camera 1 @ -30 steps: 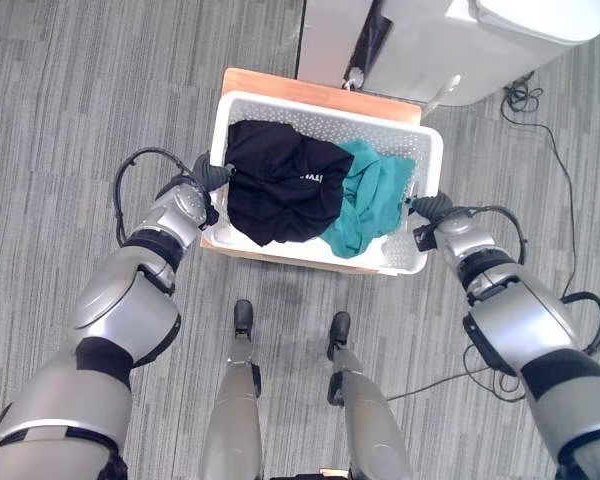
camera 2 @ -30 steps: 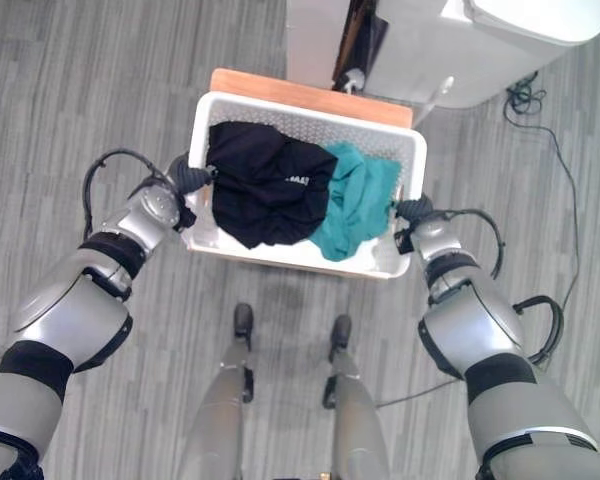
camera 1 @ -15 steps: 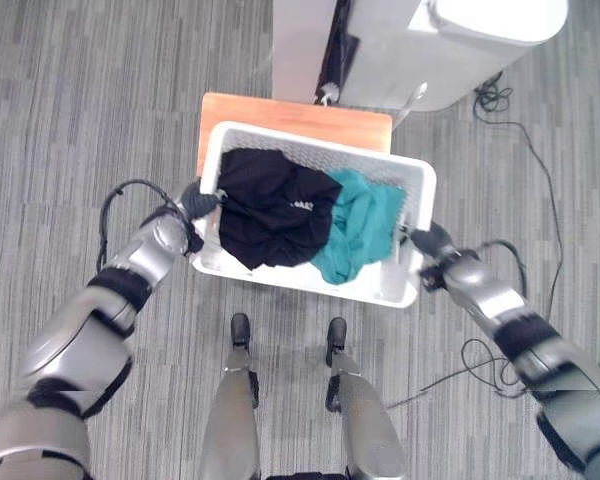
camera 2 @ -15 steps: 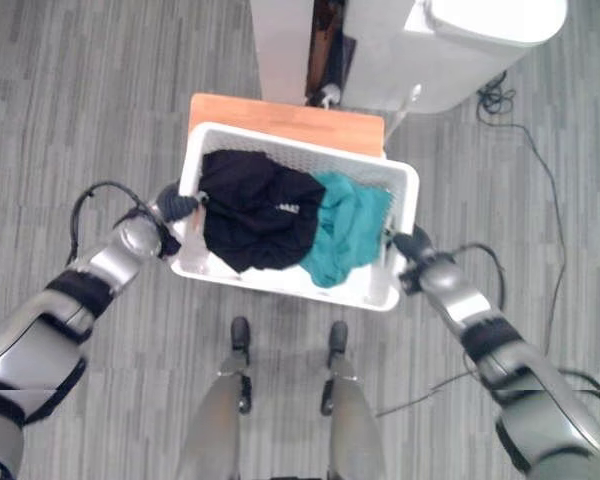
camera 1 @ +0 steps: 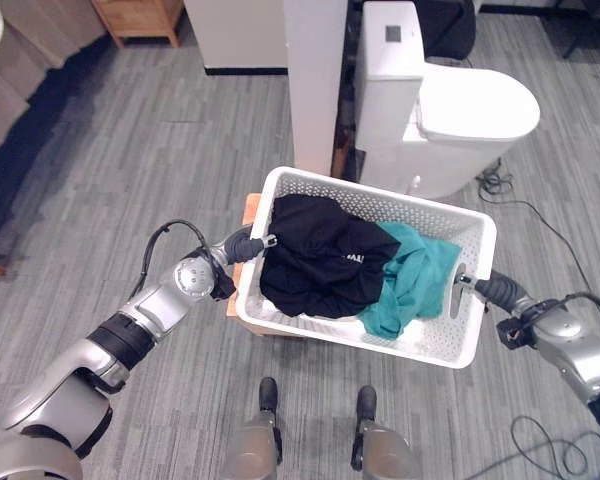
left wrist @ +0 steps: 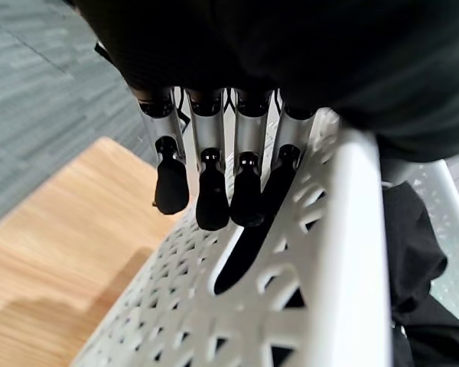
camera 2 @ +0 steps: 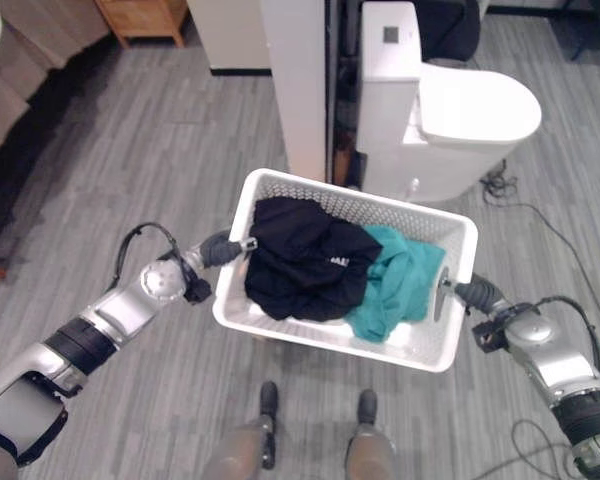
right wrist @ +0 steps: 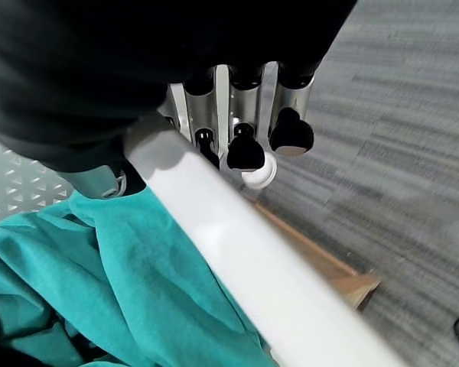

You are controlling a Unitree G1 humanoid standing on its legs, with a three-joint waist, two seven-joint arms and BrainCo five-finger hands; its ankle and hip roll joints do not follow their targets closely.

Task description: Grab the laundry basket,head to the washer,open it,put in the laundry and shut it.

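I hold a white perforated laundry basket point(camera 1: 420, 345) in the air between both hands. My left hand point(camera 1: 242, 245) is curled over the rim at its left end; in the left wrist view its fingers point(left wrist: 206, 153) hook down the basket's wall point(left wrist: 352, 229). At the right end my right hand point(camera 1: 485, 290) grips the rim point(right wrist: 245, 260), its fingers point(right wrist: 245, 145) wrapped under it. Inside lie a black garment point(camera 1: 320, 265) and a teal garment point(camera 1: 410, 285).
A wooden stool point(camera 1: 251, 212) stands under the basket's left end. Straight ahead are a white upright panel point(camera 1: 315, 80) and a white appliance point(camera 1: 450, 110) with a rounded lid. A wooden cabinet point(camera 1: 140, 15) stands far left on the grey floor.
The basket has come up off the wooden stool, held by both hands. The camera has tilted up, so more of the room and the white appliance ahead now show.
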